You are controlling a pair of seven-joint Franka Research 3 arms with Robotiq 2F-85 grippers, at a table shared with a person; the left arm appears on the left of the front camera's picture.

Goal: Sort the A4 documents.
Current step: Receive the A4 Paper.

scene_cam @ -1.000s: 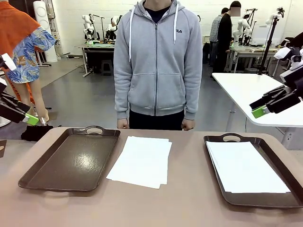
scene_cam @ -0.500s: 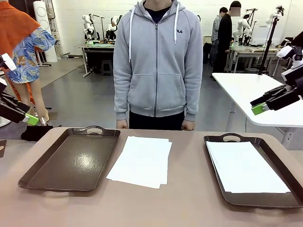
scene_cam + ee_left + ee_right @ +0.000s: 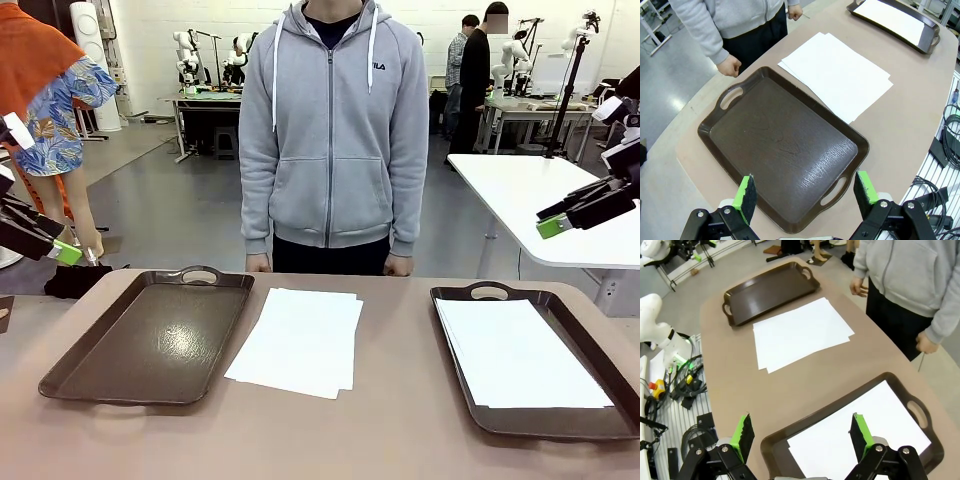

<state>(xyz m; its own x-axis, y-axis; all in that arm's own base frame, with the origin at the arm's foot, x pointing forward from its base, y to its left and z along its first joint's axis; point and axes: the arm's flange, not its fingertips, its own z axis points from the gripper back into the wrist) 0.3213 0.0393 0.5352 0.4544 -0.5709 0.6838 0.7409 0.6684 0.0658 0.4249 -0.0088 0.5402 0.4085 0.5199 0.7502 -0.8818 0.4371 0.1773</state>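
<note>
- resting flat on the brown table (image 3: 400, 440), a small pile of white papers (image 3: 300, 340) lies in the middle, between two trays.
- the sheets in the pile are not lined up neatly, so a few edges peek out at the near corner.
- the left tray (image 3: 70, 375) is dark brown and shiny, and it has nothing in it.
- the pile lies just beside the left tray. i cannot tell if it touches the rim.
- the right tray (image 3: 488, 291) is the same kind of tray, and it sits well apart from the pile.
- more white paper (image 3: 520, 350) lies flat inside the right tray and covers most of its floor.
- the left gripper (image 3: 805, 192) hangs high over the near end of the left tray. its two green pads stand wide apart and it holds nothing.
- the right gripper (image 3: 802, 432) hangs high over the near end of the right tray. its green pads stand wide apart too, and it holds nothing.
- in the front view each gripper sits up near its own side of the picture, well above the table and far from any paper.
- a person (image 3: 335, 130) in a grey hoodie stands at the far side of the table with both arms down.
- one hand (image 3: 259, 263) and the other hand (image 3: 398, 265) are curled shut near the far edge of the table, and they touch no paper.
</note>
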